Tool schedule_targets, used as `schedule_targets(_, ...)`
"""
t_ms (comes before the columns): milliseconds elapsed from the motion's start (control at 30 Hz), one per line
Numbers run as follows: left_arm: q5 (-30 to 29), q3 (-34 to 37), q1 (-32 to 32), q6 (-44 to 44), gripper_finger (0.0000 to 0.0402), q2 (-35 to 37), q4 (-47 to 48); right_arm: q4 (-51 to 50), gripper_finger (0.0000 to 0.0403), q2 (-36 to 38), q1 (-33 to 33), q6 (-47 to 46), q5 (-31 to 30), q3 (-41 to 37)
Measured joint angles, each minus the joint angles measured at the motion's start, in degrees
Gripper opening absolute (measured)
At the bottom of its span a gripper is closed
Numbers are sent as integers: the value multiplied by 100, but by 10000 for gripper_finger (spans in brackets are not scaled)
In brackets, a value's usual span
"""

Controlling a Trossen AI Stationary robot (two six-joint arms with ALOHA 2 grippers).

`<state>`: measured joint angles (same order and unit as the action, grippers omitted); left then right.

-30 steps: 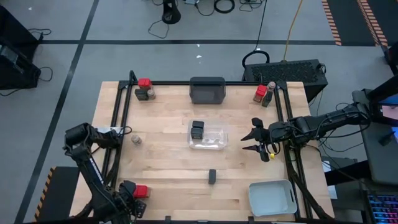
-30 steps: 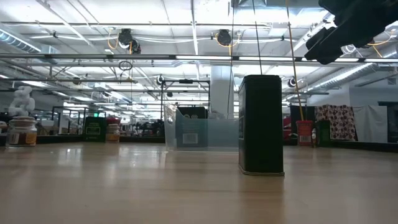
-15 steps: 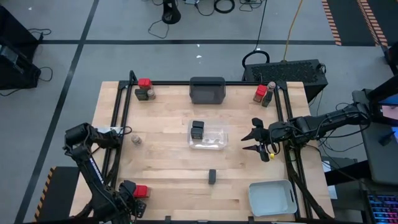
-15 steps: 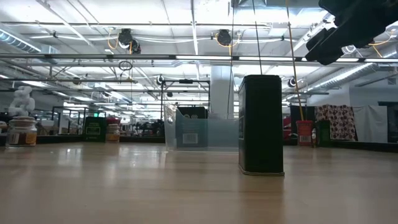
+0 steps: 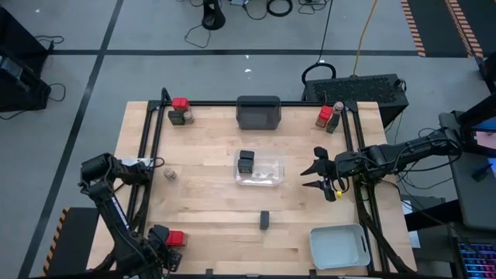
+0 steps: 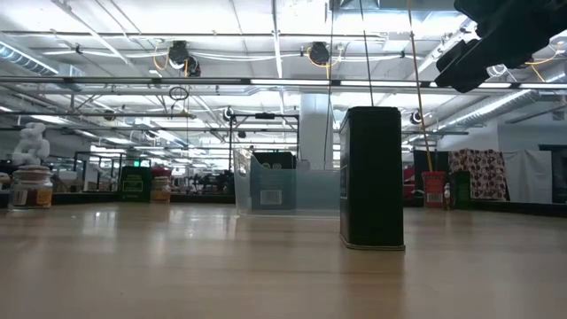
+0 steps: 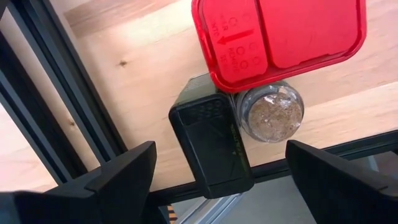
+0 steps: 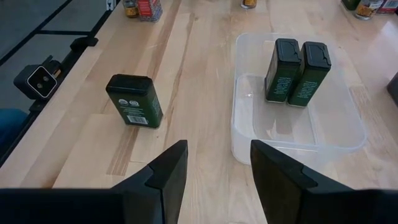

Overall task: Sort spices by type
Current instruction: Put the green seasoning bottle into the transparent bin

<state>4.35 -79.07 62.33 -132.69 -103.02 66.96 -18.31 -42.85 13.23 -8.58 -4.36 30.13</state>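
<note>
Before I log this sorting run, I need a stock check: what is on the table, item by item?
Clear tray: one, table centre.
Black boxes in tray: two, dark green-black, upright side by side at one end.
Lone black box: one, standing on the wood toward the near edge.
Dark grey tray: one, far edge, middle.
Pale grey tray: one, near right corner.
Far left cluster: red-topped container plus dark ones; count unclear.
Far right cluster: red-topped container plus a jar.
Near left cluster: red-topped container, black box, round clear jar, touching.
Single jar: one, greyish, left side.
Left gripper: open, above the near left cluster.
Right gripper: open, empty, right of the clear tray.
</note>
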Motion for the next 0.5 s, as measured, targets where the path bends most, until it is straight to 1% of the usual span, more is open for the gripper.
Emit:
schedule_targets(200,1,7,6,-4,361,0,5,-2,157,0,-1,2,0,0)
schedule_targets(367,-2,308,6,-5,361,-1,-304,-4,157,0,-2,2,0,0)
schedule_targets(500,-3,356,6,-7,361,0,-371,-12,157,2,-1,2,1,0)
